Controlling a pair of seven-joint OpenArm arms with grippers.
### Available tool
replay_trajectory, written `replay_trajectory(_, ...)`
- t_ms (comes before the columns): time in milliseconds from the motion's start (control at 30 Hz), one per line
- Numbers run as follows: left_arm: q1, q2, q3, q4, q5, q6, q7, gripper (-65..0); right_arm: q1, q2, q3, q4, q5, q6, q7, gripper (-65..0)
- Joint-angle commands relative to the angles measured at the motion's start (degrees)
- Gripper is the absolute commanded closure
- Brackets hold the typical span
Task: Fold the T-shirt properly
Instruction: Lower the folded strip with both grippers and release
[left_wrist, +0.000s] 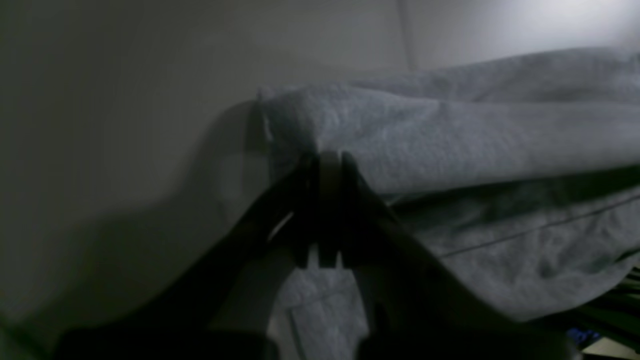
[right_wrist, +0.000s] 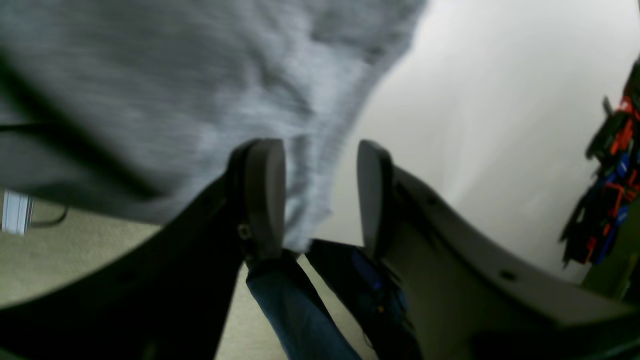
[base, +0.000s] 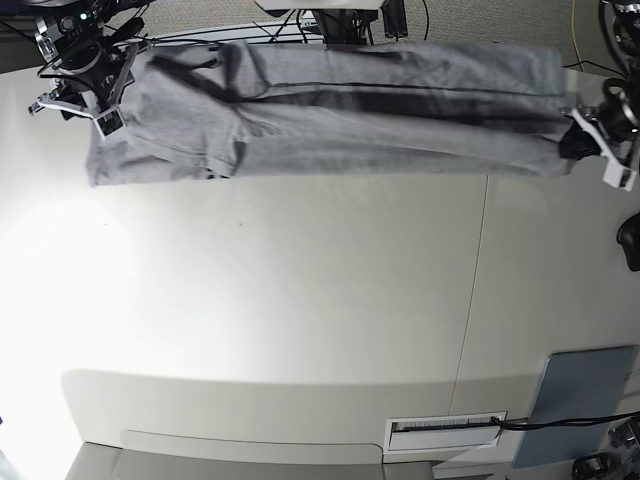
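Note:
The heather-grey T-shirt (base: 350, 110) lies stretched in a long band across the table's far edge, plain side showing. My left gripper (base: 590, 135) is at its right end. In the left wrist view the gripper (left_wrist: 327, 160) is shut on a folded edge of the T-shirt (left_wrist: 450, 135). My right gripper (base: 100, 95) is at the shirt's left end. In the right wrist view its jaws (right_wrist: 320, 195) stand open, and nothing lies between them; the T-shirt (right_wrist: 175, 75) is below.
A flat grey-blue pad (base: 580, 400) lies at the near right corner. A white slotted strip (base: 445, 428) sits at the near edge. A seam (base: 475, 300) runs down the white table. Blue-clad legs (right_wrist: 300, 310) and coloured cables (right_wrist: 610, 190) show beyond the table.

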Motion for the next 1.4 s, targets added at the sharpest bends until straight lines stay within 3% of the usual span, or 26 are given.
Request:
replay_trajectory(0, 0.0, -1.4, -1.4, 0.8, -1.4, 0.2, 0.7, 0.0, -0.3, 0.7, 0.5, 0.9, -0.4, -0.8, 0.6, -24.2)
replay_trajectory(267, 0.3, -0.6, -2.0, 0.7, -4.5, -1.5, 9.1, 0.0, -0.3, 0.6, 0.5, 0.9, -0.4, -1.2, 0.6, -24.2)
replay_trajectory(533, 4.8, -0.7, -2.0, 0.7, -3.1, -1.5, 9.0, 0.0, -0.3, 0.6, 0.5, 0.9, -0.4, -1.2, 0.8, -24.2)
replay_trajectory(700, 5.4, -0.7, -2.0, 0.7, 1.2, 0.3, 5.7, -0.4, -0.3, 0.7, 0.5, 0.9, -0.4, -1.2, 1.3, -24.2)
replay_trajectory(867, 5.4, -0.6, -2.0, 0.7, 4.5, 0.4, 3.8, -26.7, -0.3, 0.7, 0.5, 0.9, -0.4, -1.2, 1.3, -24.2)
replay_trajectory(933, 5.4, -0.6, -2.0, 0.5, 4.6, 2.2, 2.6, -33.1, -0.3, 0.7, 0.5, 0.9, -0.4, -1.2, 1.3, -24.2)
replay_trajectory(1167, 5.4, -0.6, -2.0, -4.9, 3.8, 3.5, -1.4, -33.5, -0.3, 0.7, 0.5, 0.9, -0.4, -1.2, 1.3, -24.2)
replay_trajectory(1367, 5.4, -0.6, -2.0, -10.1, -5.2, -0.3, -0.7, -33.5, -0.3, 0.7, 0.5, 0.9, -0.4, -1.2, 1.7, -24.2)
